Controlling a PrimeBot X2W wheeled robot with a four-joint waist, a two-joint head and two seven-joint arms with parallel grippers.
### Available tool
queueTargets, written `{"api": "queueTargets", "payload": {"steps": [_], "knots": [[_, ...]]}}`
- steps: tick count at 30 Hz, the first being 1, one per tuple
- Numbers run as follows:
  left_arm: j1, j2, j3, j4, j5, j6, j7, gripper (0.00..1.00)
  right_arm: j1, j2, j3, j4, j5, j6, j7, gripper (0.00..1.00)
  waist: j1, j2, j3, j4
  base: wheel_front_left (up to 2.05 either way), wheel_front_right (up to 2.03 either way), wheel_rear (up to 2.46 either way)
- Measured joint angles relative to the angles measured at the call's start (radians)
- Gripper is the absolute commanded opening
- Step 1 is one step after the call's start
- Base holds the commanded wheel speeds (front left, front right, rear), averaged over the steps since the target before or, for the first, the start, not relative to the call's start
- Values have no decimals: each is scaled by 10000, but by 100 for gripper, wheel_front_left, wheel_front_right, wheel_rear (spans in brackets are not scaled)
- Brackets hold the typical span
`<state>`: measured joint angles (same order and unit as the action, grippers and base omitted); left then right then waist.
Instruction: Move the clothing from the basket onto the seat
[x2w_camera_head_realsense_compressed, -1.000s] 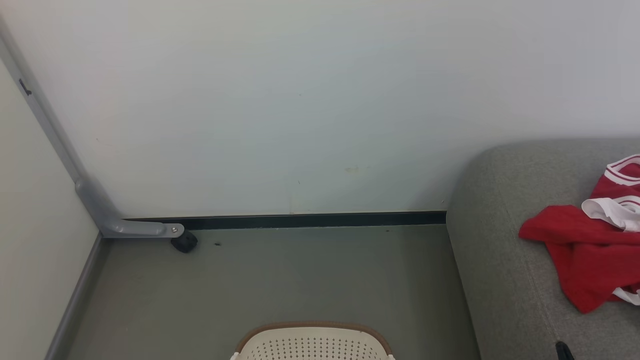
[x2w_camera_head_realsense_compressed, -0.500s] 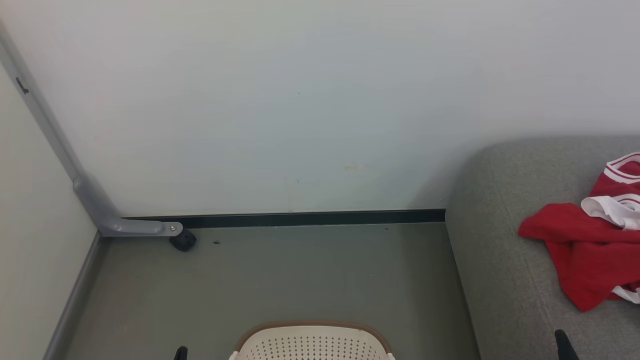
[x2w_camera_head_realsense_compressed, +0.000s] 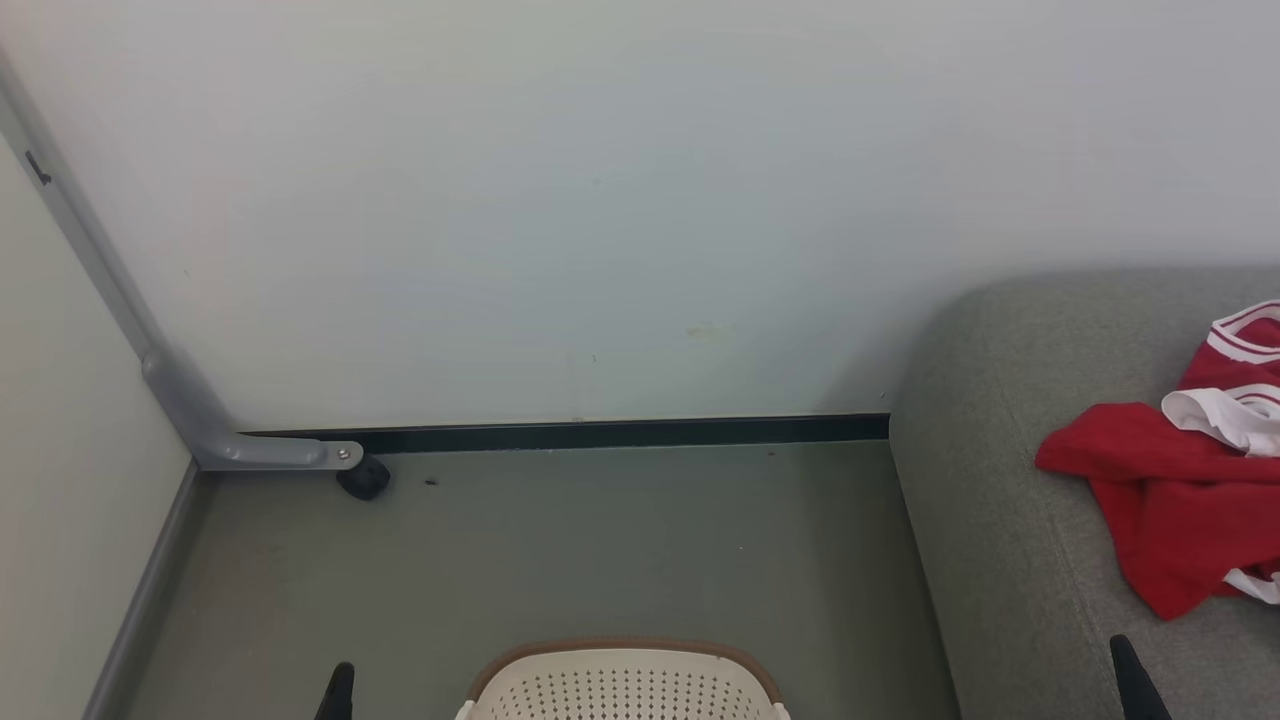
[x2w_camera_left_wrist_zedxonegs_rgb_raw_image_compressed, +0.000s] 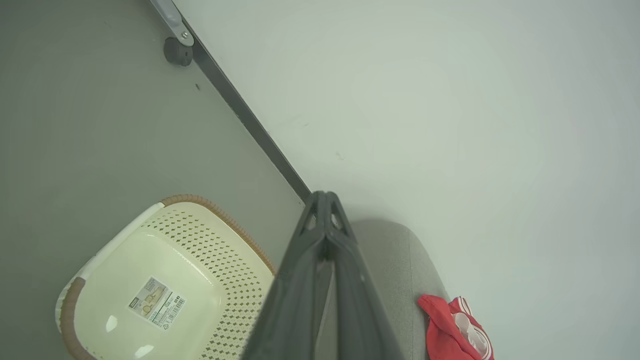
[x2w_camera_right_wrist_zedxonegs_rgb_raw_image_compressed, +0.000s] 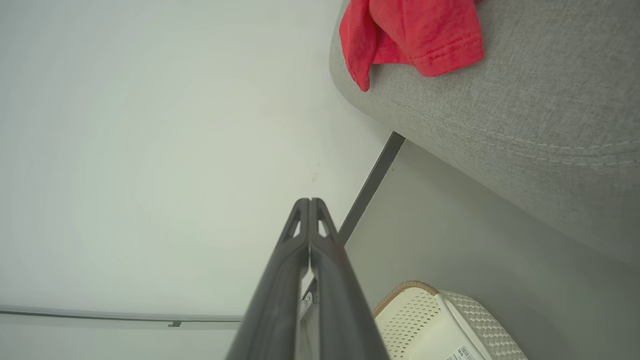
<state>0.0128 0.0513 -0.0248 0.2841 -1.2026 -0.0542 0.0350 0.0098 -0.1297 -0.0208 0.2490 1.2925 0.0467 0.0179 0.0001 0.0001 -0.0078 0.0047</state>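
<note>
My shut, empty left claw (x2w_camera_head_realsense_compressed: 340, 682) and right claw (x2w_camera_head_realsense_compressed: 1125, 657) now rise into sight flanking the bare basket (x2w_camera_head_realsense_compressed: 625, 647), with the clothing (x2w_camera_head_realsense_compressed: 1160, 490) right of it on the seat (x2w_camera_head_realsense_compressed: 980, 450): job looks done.

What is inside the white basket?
The basket looks bare at the bottom, with just a paper label stuck there. No clothes show in it. The left gripper, shut, covers one corner, so that bit stays unknown. The red clothes lie on the sofa.
</note>
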Motion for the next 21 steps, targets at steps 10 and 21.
{"api": "queueTargets", "payload": {"steps": [10,21], "knots": [[-321,-52,420,29,-1452,-263,268,0,-314,318,-426,182,1160,244,351,0,0,0,37,-18,0,0,0],[-683,-81,855,90,-3066,-533,610,0,-693,673,-901,405,2401,548,746,0,0,0,78,-38,0,0,0]]}}
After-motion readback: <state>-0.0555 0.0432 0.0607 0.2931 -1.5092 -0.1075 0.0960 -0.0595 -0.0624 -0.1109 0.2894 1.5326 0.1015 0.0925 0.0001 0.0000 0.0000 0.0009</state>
